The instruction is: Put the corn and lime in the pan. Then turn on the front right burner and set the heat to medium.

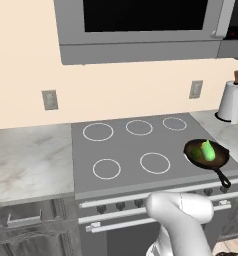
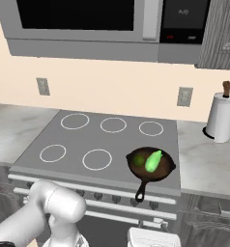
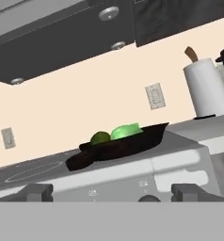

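A grey stove with six white burner rings is set into a pale marble counter, beneath a microwave mounted on the cream wall. The white arm is seen low at the near edge, in front of the stove's front panel. A roll of paper towels stands upright on the counter to the right of the stove, near the wall. The pan is placed over the near right burner, its black handle pointing toward the near edge. The corn is lying inside the pan, on its right half, and the lime is resting just beside it on the left, also inside the pan. Row of dark knobs is noted along the front panel. In the hand view the gripper is recorded with its fingertips spread wide apart, nothing between them, facing the panel below the pan.
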### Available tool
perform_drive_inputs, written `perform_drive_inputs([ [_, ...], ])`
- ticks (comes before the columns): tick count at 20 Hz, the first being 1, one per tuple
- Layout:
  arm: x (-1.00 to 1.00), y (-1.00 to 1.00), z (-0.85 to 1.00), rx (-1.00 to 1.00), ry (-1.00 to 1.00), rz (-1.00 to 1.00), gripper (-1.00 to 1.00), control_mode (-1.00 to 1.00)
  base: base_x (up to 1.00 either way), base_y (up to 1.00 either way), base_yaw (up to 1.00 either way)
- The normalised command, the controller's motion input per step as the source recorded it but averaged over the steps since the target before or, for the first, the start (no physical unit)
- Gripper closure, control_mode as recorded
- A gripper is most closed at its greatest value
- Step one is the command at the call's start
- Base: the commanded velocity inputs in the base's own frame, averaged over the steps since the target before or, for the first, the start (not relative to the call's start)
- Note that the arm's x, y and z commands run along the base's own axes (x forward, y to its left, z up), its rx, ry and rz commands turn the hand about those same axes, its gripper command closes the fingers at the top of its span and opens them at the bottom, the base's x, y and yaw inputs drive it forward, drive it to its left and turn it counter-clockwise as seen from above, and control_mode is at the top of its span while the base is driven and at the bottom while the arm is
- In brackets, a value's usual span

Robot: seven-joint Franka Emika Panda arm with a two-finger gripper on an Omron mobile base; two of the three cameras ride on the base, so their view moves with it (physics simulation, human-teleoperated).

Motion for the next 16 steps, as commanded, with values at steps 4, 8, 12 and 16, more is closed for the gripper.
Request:
perform_drive_inputs([
  [4, 0.04, 0.29, 0.00, -0.01, -0.04, -0.15, -1.00, -1.00, 0.00, 0.00, 0.00],
  [8, 0.11, 0.36, 0.00, -0.06, -0.06, -0.03, -1.00, -1.00, 0.00, 0.00, 0.00],
  [12, 0.02, 0.03, 0.00, -0.05, -0.06, 0.00, -1.00, -1.00, 0.00, 0.00, 0.00],
  [16, 0.01, 0.00, -0.10, -0.04, 0.00, 0.00, -1.00, -1.00, 0.00, 0.00, 0.00],
])
